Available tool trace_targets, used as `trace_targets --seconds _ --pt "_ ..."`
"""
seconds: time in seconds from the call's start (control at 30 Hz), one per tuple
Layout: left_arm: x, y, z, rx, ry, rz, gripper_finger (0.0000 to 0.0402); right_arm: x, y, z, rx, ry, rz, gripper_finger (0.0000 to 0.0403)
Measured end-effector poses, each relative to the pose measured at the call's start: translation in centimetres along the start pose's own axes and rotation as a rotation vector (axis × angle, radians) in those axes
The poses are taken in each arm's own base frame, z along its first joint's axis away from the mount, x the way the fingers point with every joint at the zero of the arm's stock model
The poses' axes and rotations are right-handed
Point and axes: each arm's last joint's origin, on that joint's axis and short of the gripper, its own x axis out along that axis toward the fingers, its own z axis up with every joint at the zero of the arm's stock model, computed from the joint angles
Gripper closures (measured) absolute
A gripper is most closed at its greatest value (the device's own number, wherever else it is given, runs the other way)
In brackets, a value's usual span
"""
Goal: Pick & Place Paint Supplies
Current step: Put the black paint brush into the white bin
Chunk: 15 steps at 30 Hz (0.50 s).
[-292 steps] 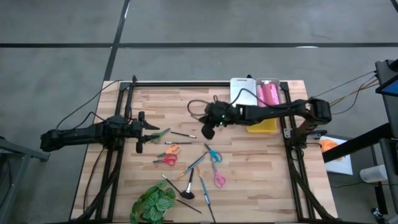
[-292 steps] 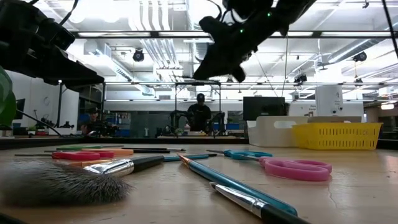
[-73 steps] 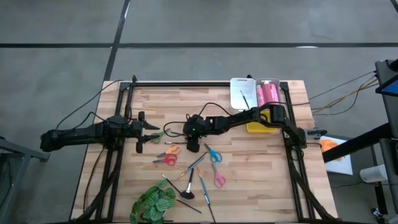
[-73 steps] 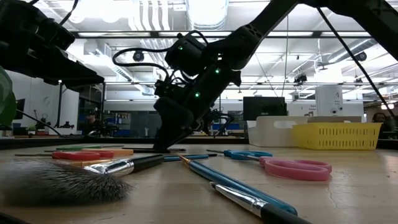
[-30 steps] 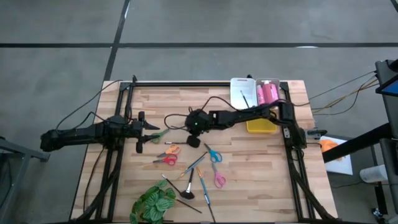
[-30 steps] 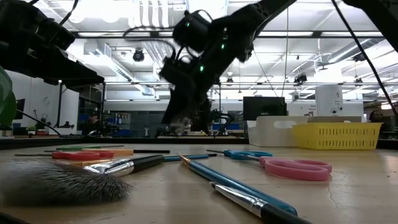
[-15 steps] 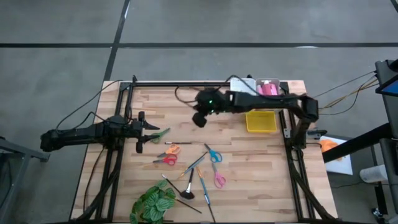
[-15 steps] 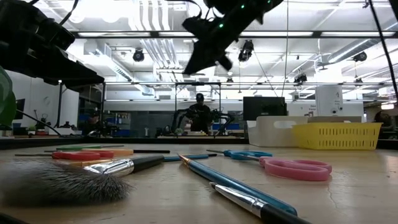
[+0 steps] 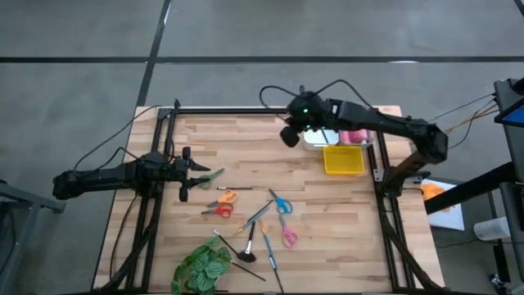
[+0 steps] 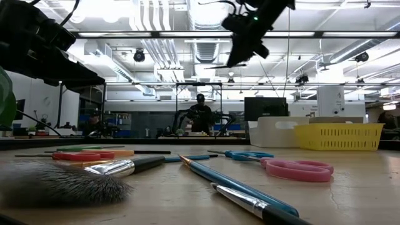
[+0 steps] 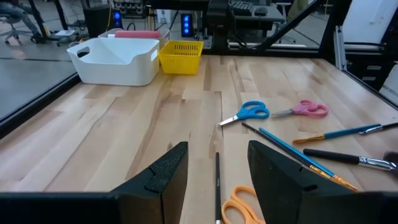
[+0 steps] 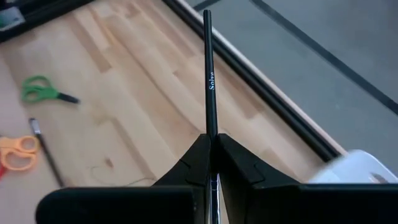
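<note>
A thin dark brush point(image 12: 209, 81) is being carried by the right gripper point(image 9: 289, 134), whose fingers are being kept clamped together on the handle near one end, so that most of the brush is being left sticking out unsupported. The gripper is being held high above the table's far edge, just beside the white bin point(image 9: 315, 139), next to which the yellow basket point(image 9: 344, 160) is standing. The left gripper point(image 11: 217, 163) is being held with its fingers apart, low over the table's left side, near the orange scissors point(image 11: 239, 202). Because the brush is being pinched at one end only, it is probably being left free to pivot or slip. If it is being released while its long free end is overhanging the bin's rim, it is likely being set up to tip out onto the table point(image 9: 246, 139) or over the edge to the floor.
</note>
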Motion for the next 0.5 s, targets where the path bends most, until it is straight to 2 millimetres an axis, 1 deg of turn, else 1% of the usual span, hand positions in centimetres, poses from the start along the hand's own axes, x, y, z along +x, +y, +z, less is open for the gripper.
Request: trace_targets --seconds 0.13,0.27,0.5 --pt "0.0 0.0 0.0 0.000 0.001 0.001 0.0232 -0.7 -2.1 -1.3 0.069 0.001 -0.036 0.0386" --pt "0.0 0.0 0.0 0.000 0.000 0.001 0.0232 -0.9 -4.1 -3.0 0.158 0.001 -0.079 0.0386" --pt "0.0 0.0 0.0 0.000 0.000 0.000 0.0232 -0.6 -6.9 -6.7 0.342 0.005 -0.226 0.0386"
